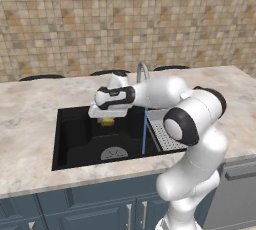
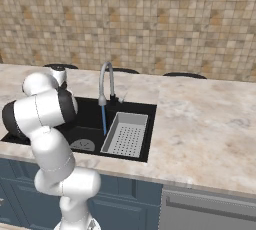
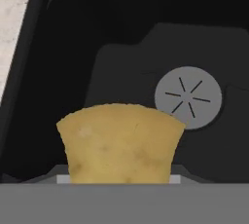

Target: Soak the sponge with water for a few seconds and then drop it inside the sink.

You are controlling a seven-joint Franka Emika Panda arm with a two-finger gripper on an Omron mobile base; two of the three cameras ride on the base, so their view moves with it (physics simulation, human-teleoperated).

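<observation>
1. Sponge point(image 3: 120, 142) is sitting clenched in the hand point(image 1: 106, 119), which is hanging above the left part of the sink point(image 1: 75, 139). In the hand view the yellow-orange block is standing right in front of the camera, so the hand is grasping it firmly and not only touching it.

2. Below the sponge, the hand view is showing the black floor of the basin and the round grey drain point(image 3: 188, 97). The hand is carrying the sponge over the open basin, probably so that a release would let it fall inside and not on the worktop point(image 1: 30, 109).

3. Water point(image 1: 144, 131) is running as a thin blue stream from the curved silver faucet point(image 1: 143, 72). In the left base view the stream is falling to the right of the hand, apart from the sponge. It is hard to tell whether the sponge is wet.

4. Strainer tray point(image 2: 126, 135) is lying in the right part of the sink, just beside the stream, so the free floor for the drop is on the left side, where the hand is waiting.

5. Judging from this, either the sponge is needing to go sideways into the stream, or the soaking is finished and only the drop is remaining.
</observation>
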